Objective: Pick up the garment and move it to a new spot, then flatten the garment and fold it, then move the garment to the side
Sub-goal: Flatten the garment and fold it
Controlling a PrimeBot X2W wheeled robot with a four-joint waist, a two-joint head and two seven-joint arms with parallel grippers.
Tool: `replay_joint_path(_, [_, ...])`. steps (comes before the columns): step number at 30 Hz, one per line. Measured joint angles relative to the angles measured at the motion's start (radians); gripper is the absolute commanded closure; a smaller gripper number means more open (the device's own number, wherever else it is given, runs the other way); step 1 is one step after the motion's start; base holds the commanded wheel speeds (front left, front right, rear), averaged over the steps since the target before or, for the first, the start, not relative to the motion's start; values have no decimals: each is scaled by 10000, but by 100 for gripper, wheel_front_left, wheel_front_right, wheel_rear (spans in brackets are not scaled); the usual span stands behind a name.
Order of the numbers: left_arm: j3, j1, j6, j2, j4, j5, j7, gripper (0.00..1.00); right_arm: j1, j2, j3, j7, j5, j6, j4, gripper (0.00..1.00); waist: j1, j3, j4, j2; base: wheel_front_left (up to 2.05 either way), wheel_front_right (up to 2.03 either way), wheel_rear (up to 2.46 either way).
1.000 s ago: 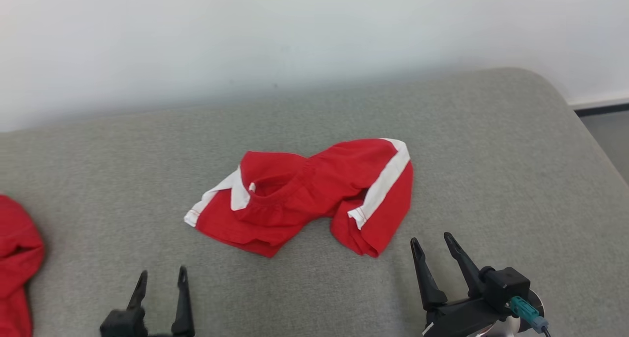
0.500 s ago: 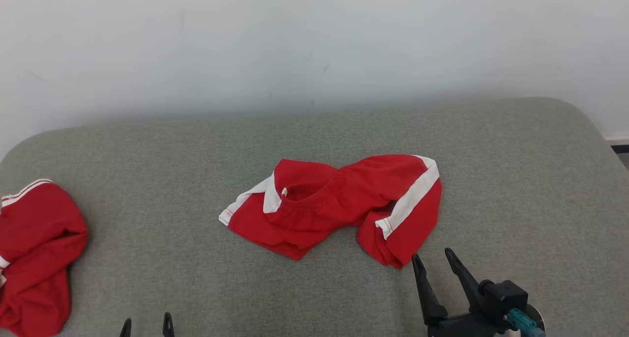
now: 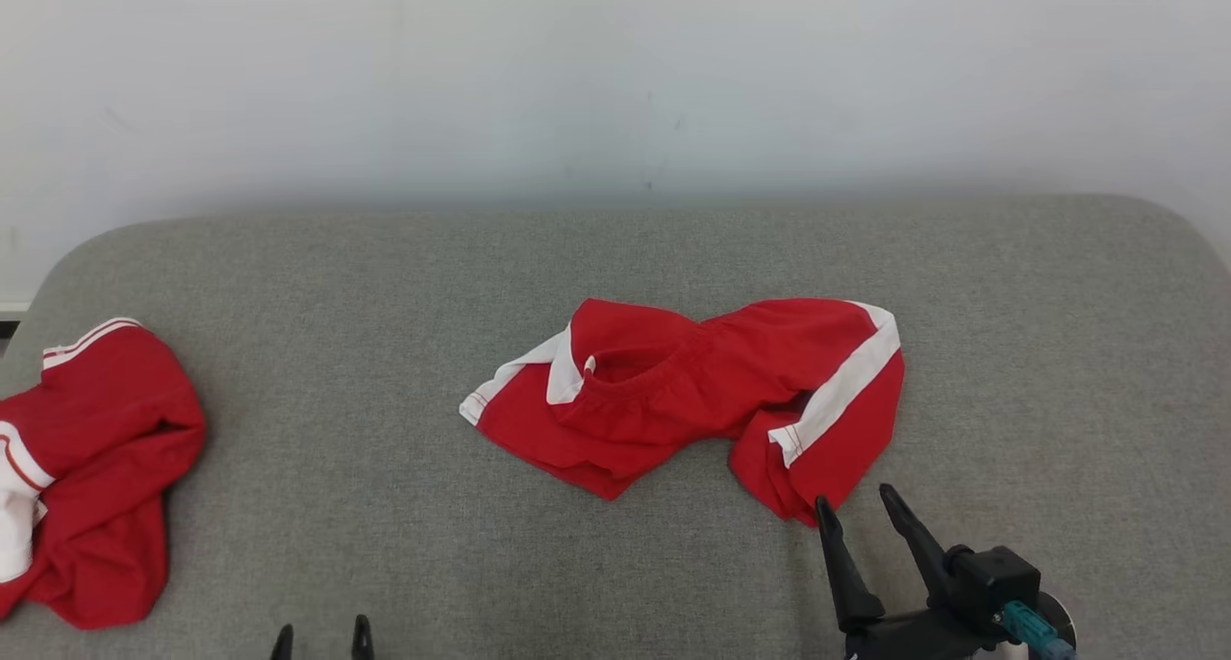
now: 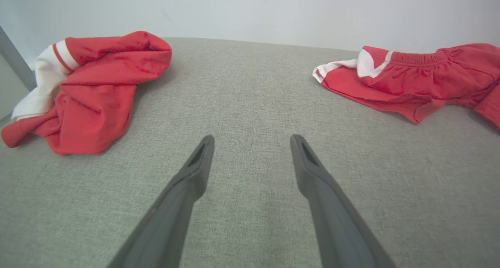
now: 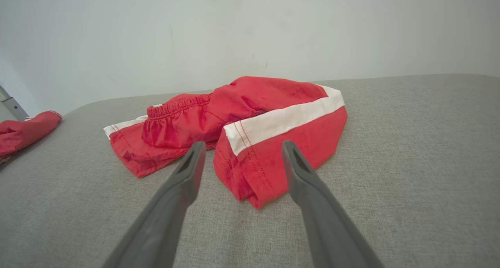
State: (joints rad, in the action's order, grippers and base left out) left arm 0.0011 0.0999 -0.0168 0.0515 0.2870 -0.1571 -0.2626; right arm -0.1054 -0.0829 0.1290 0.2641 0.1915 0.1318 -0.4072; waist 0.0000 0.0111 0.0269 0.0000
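A crumpled red garment (image 3: 692,391) with white side stripes lies in the middle of the grey cushioned surface (image 3: 385,285); it looks like shorts with an elastic waistband. My right gripper (image 3: 854,498) stands open just in front of its right leg end, not touching it. In the right wrist view, that leg (image 5: 250,119) lies just beyond and between the open fingers of the right gripper (image 5: 243,145). My left gripper (image 3: 321,631) is open at the bottom edge, well left of the garment. The left wrist view has the left gripper (image 4: 252,139) over bare fabric, with the garment (image 4: 422,80) at upper right.
A second red garment (image 3: 96,468) with white trim lies bunched at the far left of the surface, also in the left wrist view (image 4: 90,92). A white wall (image 3: 615,73) runs behind. The cushion's rounded corners fall away at both sides.
The head camera has turned left, so the whole picture slid right and more of the left garment shows. The left gripper now sits lower in view. Neither garment has moved.
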Motion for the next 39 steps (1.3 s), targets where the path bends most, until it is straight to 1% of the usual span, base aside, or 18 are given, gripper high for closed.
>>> replay_joint_path(2, [-240,-58,-182,4,-13,-111,0,0,-73,-35,-134,0,-35,0,6,0,0,89,78,0,0,0,0])
replay_joint_path(9, [-575,-335,-194,-8,-33,-257,0,0,-395,-31,-518,0,-272,0,102,0,1,552,357,0,0,0,0])
replay_joint_path(14, [-744,-529,-171,-6,-40,-368,0,0,-618,-23,-738,0,-389,0,58,0,1,969,657,1,0,0,0])
replay_joint_path(19, [-1011,-716,-59,-8,-52,-560,0,0,-840,-17,-882,0,-545,0,29,0,2,1450,986,1,0,0,0])
replay_joint_path(29, [-1239,-881,77,-8,-48,-731,0,0,-1003,-27,-1158,0,-711,0,10,0,2,1882,1271,1,0,0,0])
replay_joint_path(31, [-1250,-901,82,-8,-48,-752,0,0,-1011,-23,-1246,0,-755,0,19,9,1,1911,1266,1,0,0,0])
replay_joint_path(32, [-1250,-907,86,-8,-46,-757,0,0,-1013,-21,-1279,0,-788,0,31,21,2,1924,1259,1,0,0,0])
replay_joint_path(33, [-1252,-919,88,-8,-42,-777,0,0,-1014,-17,-1304,0,-790,0,38,28,1,1933,1250,1,0,0,0])
replay_joint_path(34, [-1260,-941,90,-8,-38,-788,0,0,-1014,-8,-1356,0,-792,0,50,50,1,1941,1243,1,0,0,0])
replay_joint_path(35, [-1264,-973,94,-8,-33,-794,0,0,-1014,-4,-1402,0,-802,0,67,61,2,1948,1233,1,0,0,0])
replay_joint_path(36, [-1267,-1006,94,-6,-29,-796,0,0,-1014,0,-1448,0,-823,0,84,84,2,1951,1223,1,0,0,0])
replay_joint_path(37, [-1289,-1016,96,-8,-27,-798,0,0,-1015,15,-1507,0,-823,0,119,100,1,1956,1213,1,0,0,0])
replay_joint_path(39, [-1298,-1019,115,-8,10,-811,0,0,-1020,33,-1616,0,-823,0,205,100,2,1950,1195,1,0,0,0])
